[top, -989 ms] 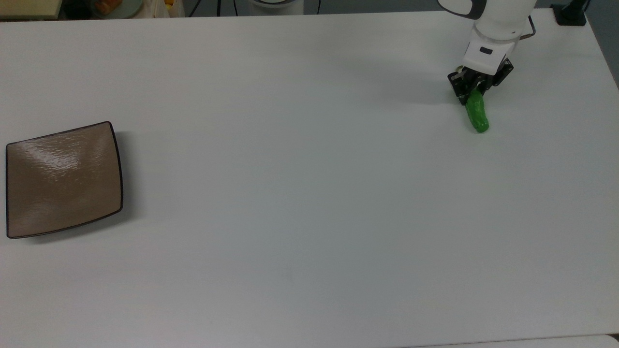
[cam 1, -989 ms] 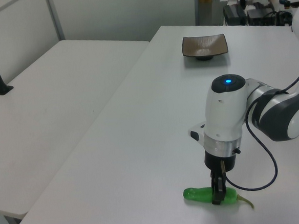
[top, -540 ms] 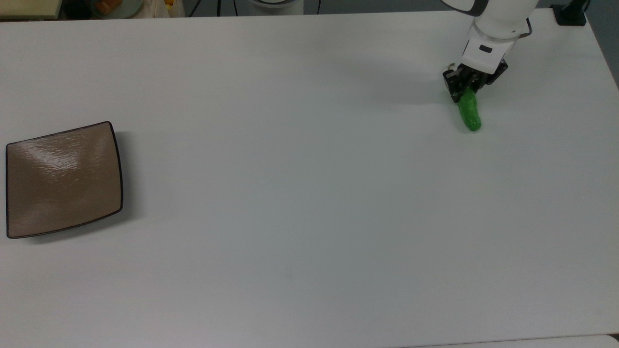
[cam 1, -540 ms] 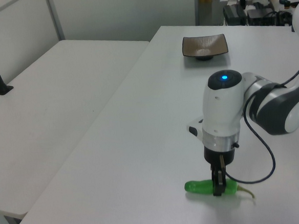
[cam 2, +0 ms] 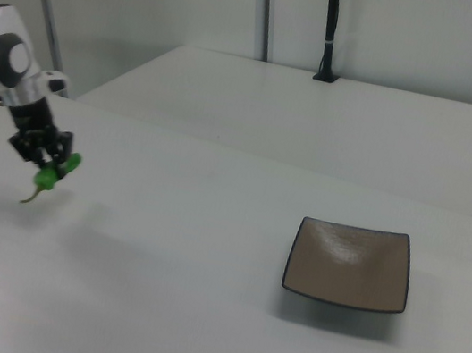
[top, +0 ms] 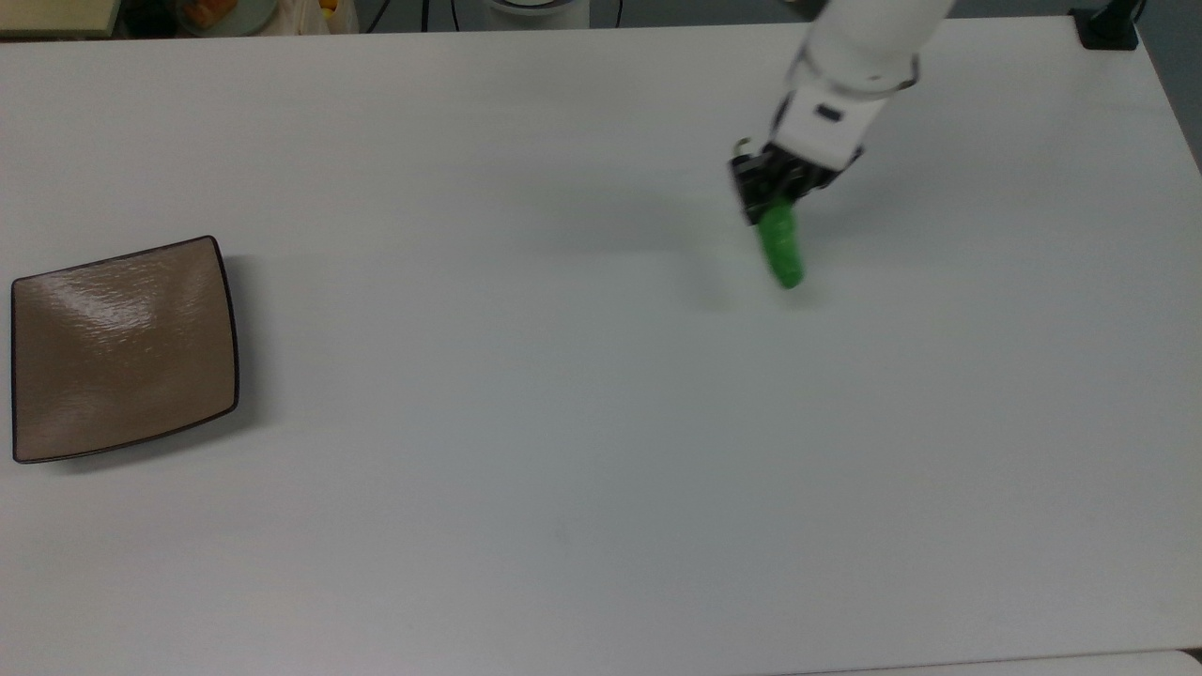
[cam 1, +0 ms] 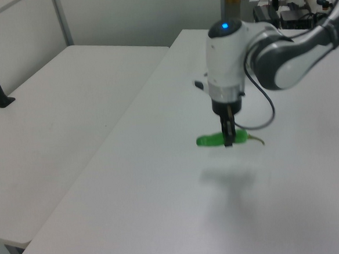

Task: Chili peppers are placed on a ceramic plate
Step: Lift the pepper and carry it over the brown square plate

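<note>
My gripper (top: 766, 201) is shut on the bright green chili pepper (top: 781, 250) near its stem end and holds it level in the air above the white table, right of centre in the top view. In the left view the chili pepper (cam 1: 212, 139) hangs across the closed fingers of my gripper (cam 1: 228, 140), its thin stem (cam 1: 255, 140) pointing right and its shadow on the table below. The square brown ceramic plate (top: 122, 347) lies empty at the top view's far left. In the right view my gripper (cam 2: 46, 163) is at the far left and the plate (cam 2: 350, 265) right of centre.
A second white table (cam 1: 63, 111) adjoins on the left view's left, with a black post base (cam 1: 2, 101) on it. A black clamp (top: 1108, 26) sits at the top view's upper right corner. Assorted items (top: 216, 13) lie beyond the far edge.
My gripper has lifted the chili pepper off the table and carried it to the top view's left, toward the plate. The plate has not moved.
</note>
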Motion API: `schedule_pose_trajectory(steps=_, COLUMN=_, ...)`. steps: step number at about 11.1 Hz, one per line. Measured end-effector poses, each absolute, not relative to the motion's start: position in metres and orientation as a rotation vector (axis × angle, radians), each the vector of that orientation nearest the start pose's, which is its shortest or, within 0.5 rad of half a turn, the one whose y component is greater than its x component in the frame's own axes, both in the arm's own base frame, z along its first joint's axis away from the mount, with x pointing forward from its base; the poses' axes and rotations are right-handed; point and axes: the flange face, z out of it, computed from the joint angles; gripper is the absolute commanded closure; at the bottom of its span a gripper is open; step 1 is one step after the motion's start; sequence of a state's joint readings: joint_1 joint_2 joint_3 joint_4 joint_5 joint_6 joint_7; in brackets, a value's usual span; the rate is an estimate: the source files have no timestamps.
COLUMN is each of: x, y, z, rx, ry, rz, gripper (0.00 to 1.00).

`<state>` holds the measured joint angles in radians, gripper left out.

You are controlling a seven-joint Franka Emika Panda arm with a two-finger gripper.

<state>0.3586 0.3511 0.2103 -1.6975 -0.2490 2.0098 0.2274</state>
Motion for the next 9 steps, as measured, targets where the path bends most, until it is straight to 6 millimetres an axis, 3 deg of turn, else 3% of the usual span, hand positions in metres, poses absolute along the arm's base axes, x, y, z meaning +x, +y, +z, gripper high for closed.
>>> schedule_pose_trajectory(steps=4, x=0.64, y=0.174, z=0.437, rx=-3.292, ry=-0.513, rz=-0.116, gripper=0.85)
schedule_pose_trajectory(steps=7, x=0.672, y=0.055, z=0.479, rx=-3.185, ry=-0.285, rz=-0.261, gripper=0.85)
schedule_pose_trajectory(steps=9, x=0.683, y=-0.018, z=0.493, rx=-3.144, ry=-0.12, rz=-0.437, gripper=0.85)
